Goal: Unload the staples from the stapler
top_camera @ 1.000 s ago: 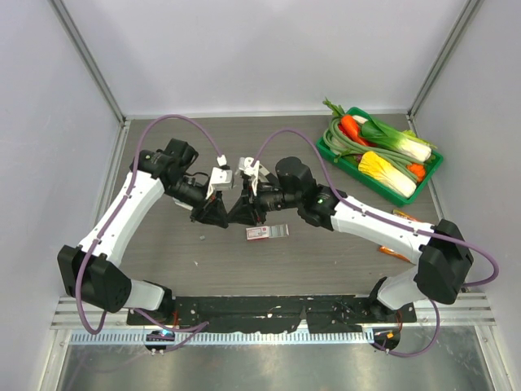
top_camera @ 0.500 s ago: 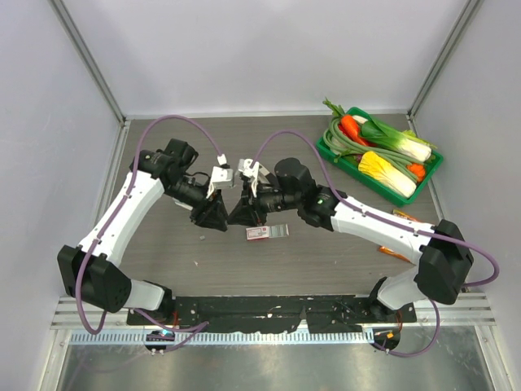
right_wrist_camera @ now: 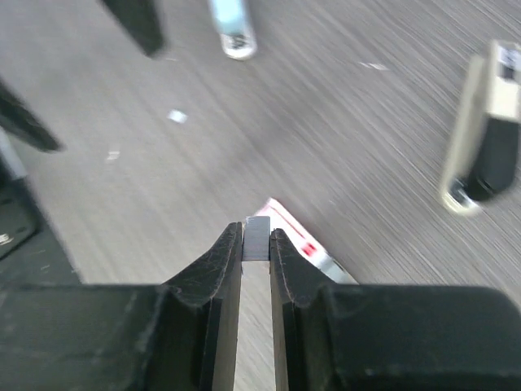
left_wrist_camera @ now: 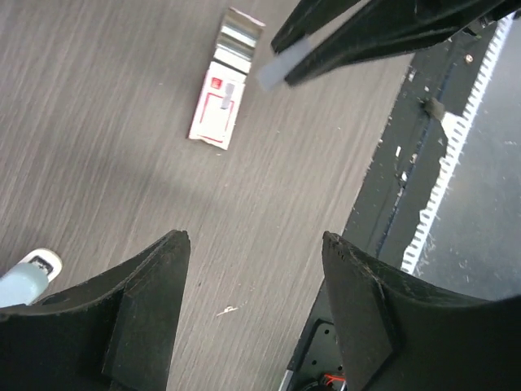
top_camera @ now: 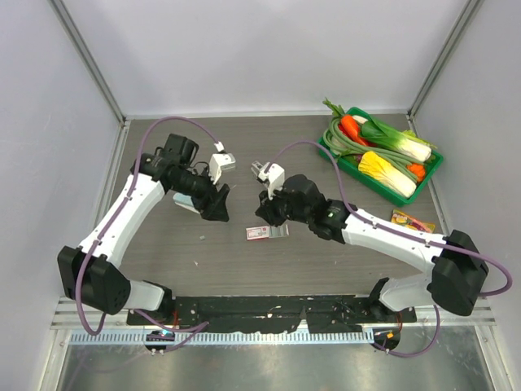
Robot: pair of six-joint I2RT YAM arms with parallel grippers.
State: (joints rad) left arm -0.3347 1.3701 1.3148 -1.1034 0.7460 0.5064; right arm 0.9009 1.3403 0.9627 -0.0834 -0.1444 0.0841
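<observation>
The staples are being gripped edge-on between the narrowed fingers of the right gripper, which is being held low over the desk near its middle. A pink-and-white box is lying flat on the desk just below and beyond these fingertips.

The left gripper is being held with its fingers spread wide and with nothing between them, over bare desk to the left of the box.

The stapler is lying on the desk left of the middle, under the left arm and apart from both grippers. Only its rounded end is being shown in the left wrist view, beside the left finger.

A green tray of vegetables is standing at the far right corner of the desk.
</observation>
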